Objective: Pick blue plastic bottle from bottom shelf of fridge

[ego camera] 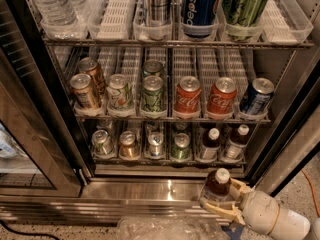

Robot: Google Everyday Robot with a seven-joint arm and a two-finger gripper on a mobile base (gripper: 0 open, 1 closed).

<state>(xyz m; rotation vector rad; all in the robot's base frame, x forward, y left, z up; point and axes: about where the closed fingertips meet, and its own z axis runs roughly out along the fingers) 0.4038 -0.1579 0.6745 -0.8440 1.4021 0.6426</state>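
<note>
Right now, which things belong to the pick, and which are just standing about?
Job: blue plastic bottle, gripped by the tool at lower right, outside the fridge; bottom shelf.
Bystanders: Coca-Cola cans, Pepsi can, water bottle, two bottles on that shelf.

Claw (218, 194), near right outside the fridge (150, 190), grips the bottle (218, 182), and its fingers hide the bottle's base. The arm (272, 218) is cut off at the right edge. The Pepsi can (199, 9) is cropped at the top.

White-capped blue plastic bottle (218, 186), in hand (218, 194), outside fridge (150, 190).
</note>
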